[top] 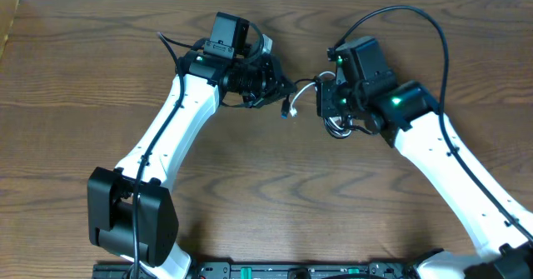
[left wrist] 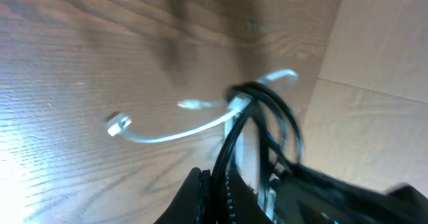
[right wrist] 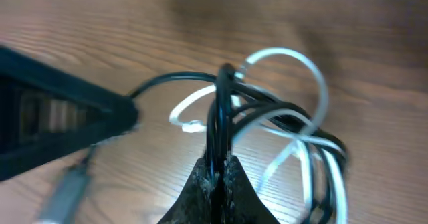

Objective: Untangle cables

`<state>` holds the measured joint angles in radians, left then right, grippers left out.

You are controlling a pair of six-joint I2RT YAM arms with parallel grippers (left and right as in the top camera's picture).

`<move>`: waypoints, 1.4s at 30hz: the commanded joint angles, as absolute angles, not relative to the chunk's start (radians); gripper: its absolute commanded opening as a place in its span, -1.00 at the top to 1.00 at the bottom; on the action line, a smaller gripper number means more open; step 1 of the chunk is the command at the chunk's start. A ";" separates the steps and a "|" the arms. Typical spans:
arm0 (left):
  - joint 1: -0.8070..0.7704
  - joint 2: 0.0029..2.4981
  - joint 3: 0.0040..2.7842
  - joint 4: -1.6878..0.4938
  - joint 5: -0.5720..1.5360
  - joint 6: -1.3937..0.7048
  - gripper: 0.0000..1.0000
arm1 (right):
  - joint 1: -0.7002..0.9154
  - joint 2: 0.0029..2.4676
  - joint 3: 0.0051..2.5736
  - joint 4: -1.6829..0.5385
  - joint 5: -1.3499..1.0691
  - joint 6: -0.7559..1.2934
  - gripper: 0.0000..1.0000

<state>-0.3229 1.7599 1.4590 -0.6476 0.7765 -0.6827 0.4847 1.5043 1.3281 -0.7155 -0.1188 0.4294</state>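
Cables (top: 293, 89) bunched near the centre overhead: left gripper (top: 268, 82) clamped on black cable (right wrist: 160, 81), right gripper (top: 324, 101) likewise close beside it, white cable (left wrist: 174, 136) looped between.

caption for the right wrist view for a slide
Right end effector pinching the black cable, white cable tangled with it

One black cable (right wrist: 175, 79), one white cable (right wrist: 318, 73)

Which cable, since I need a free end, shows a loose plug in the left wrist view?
The white cable: its plug lies out alone; the black cable shows only loops.
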 commanded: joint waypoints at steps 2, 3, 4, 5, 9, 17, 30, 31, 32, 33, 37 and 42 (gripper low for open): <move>-0.320 1.762 1.470 -0.654 0.716 -0.670 0.85 | 0.484 1.421 1.332 -0.682 -0.263 0.455 0.98; -0.320 1.762 1.470 -0.654 0.714 -0.670 0.85 | 0.484 1.412 1.332 -0.674 -0.290 0.460 0.98; -0.320 1.762 1.470 -0.654 0.713 -0.670 0.85 | 0.484 1.405 1.332 -0.664 -0.327 0.460 0.98; -0.320 1.762 1.470 -0.654 0.713 -0.670 0.85 | 0.484 1.401 1.332 -0.655 -0.358 0.461 0.98; -0.320 1.762 1.470 -0.654 0.713 -0.670 0.85 | 0.477 1.399 1.332 -0.642 -0.419 0.522 0.98; -0.320 1.762 1.470 -0.654 0.713 -0.670 0.85 | 0.383 1.399 1.332 -0.597 -0.630 0.554 0.98; -0.320 1.762 1.470 -0.654 0.713 -0.581 0.48 | 0.244 1.401 1.331 -0.656 -0.678 0.503 0.98; -0.320 1.762 1.470 -0.654 0.712 -0.562 0.46 | 0.245 1.401 1.331 -0.669 -0.662 0.498 0.98; -0.320 1.762 1.470 -0.654 0.713 -0.551 0.46 | 0.245 1.401 1.331 -0.677 -0.650 0.495 0.98; -0.320 1.762 1.470 -0.654 0.712 -0.548 0.45 | 0.245 1.401 1.331 -0.685 -0.635 0.490 0.98; -0.320 1.762 1.470 -0.658 0.703 -0.525 0.42 | 0.245 1.401 1.331 -0.721 -0.543 0.488 0.98; -0.320 1.762 1.468 -0.718 0.564 -0.524 0.40 | 0.237 1.401 1.331 -0.764 -0.394 0.489 0.98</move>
<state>-0.3225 1.7599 1.4590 -0.7021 0.6613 -0.5510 0.2451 1.4143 1.3273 -0.7513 -0.5125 0.5072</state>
